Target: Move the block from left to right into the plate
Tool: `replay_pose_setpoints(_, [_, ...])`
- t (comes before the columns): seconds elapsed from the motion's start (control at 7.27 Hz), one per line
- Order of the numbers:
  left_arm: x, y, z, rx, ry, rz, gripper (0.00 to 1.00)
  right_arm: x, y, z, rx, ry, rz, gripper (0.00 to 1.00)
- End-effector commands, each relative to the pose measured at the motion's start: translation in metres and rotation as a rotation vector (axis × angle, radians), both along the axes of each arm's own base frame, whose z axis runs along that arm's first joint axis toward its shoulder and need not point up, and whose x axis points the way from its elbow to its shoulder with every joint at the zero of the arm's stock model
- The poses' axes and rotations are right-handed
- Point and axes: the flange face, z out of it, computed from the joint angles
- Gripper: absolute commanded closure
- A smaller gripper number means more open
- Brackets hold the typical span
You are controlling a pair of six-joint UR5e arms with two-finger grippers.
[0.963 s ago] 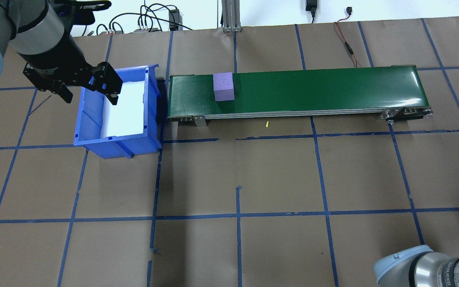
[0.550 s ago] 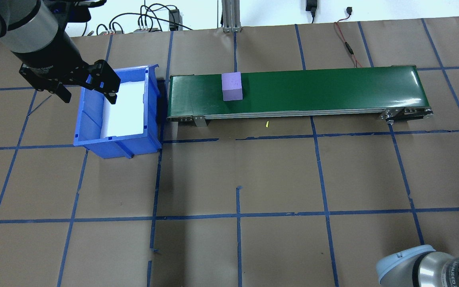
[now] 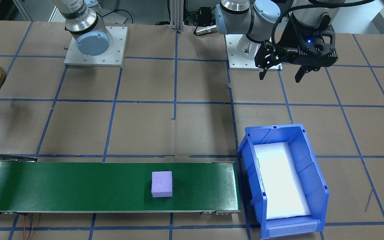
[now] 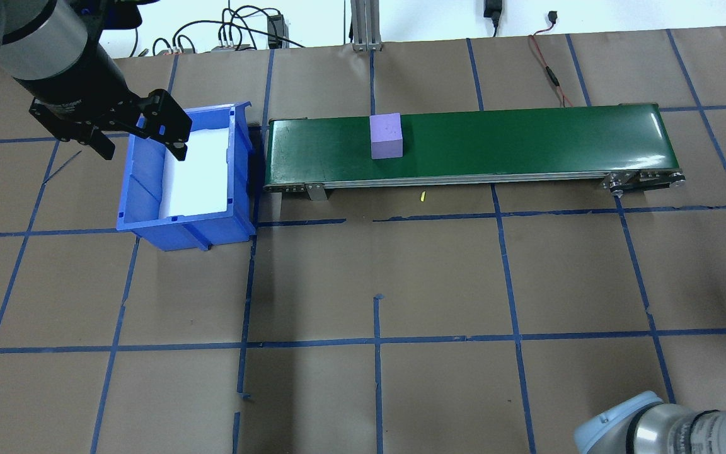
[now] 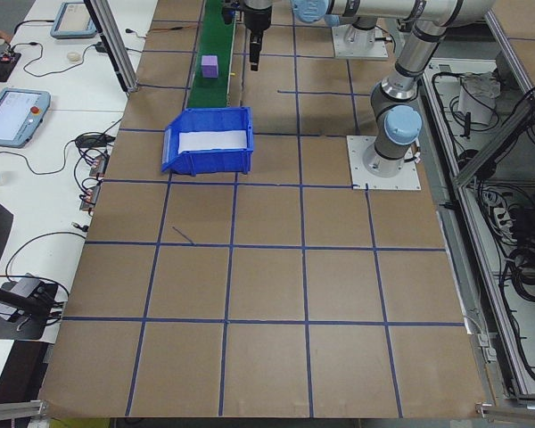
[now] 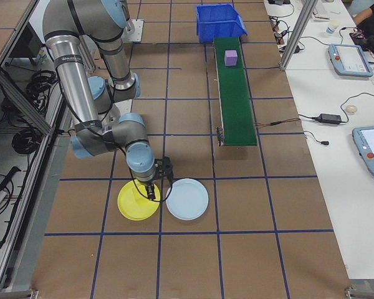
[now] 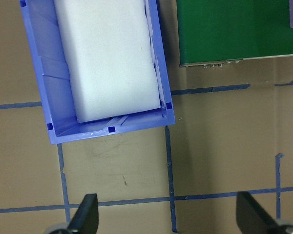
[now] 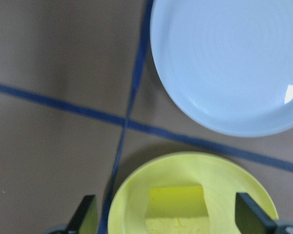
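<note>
While I check the front-facing view, the purple block (image 3: 162,184) lies on the green conveyor (image 3: 78,186), apart from the blue bin (image 3: 312,180); my left gripper (image 3: 280,71) hangs above the table with its jaws spread, holding nothing. Overhead, that gripper (image 4: 142,148) sits over the bin's edge. From my right wrist camera, both fingers (image 8: 85,214) stand wide over the yellow plate (image 8: 132,195), which carries a yellow cube (image 8: 177,201), beside a pale blue plate (image 8: 224,63).

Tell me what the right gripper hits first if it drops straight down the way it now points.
Probably the yellow plate and the yellow block lying in it: the right gripper hangs over them with open jaws, the pale blue plate off to one side. Height is unclear.
</note>
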Motion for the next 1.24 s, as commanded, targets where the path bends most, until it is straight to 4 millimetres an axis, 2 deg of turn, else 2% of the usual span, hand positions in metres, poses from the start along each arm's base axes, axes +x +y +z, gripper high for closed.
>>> replay_pose_setpoints(0.0, [0.004, 0.003, 0.01, 0.02, -0.016, 0.005, 0.0, 0.143, -0.125, 0.028, -0.02, -0.004, 0.004, 0.0])
replay_pose_setpoints(0.14, [0.01, 0.001, 0.014, 0.022, -0.003, 0.02, 0.0, 0.206, -0.159, 0.035, -0.017, 0.003, -0.033, 0.0])
replay_pose_setpoints(0.28, [0.012, 0.0, 0.013, 0.023, 0.0, 0.029, 0.0, 0.269, -0.183, 0.04, -0.028, -0.01, -0.081, 0.0])
replay_pose_setpoints(0.41, [0.012, 0.0, 0.014, 0.021, 0.0, 0.028, 0.0, 0.324, -0.195, 0.04, -0.022, -0.034, -0.138, 0.0])
replay_pose_setpoints(0.55, [0.011, 0.001, 0.011, 0.024, 0.003, 0.028, 0.0, 0.365, -0.206, 0.034, -0.035, -0.072, -0.175, 0.0])
replay_pose_setpoints(0.83, [0.011, 0.001, 0.009, 0.027, 0.003, 0.028, 0.0, 0.409, -0.231, 0.003, -0.047, -0.109, -0.266, 0.0])
replay_pose_setpoints(0.96, [0.011, 0.001, 0.009, 0.027, 0.003, 0.028, 0.0, 0.438, -0.24, -0.009, -0.049, -0.11, -0.305, 0.0])
replay_pose_setpoints(1.1, [0.01, 0.001, 0.009, 0.029, 0.004, 0.026, 0.0, 0.454, -0.256, -0.015, -0.041, -0.114, -0.35, 0.0])
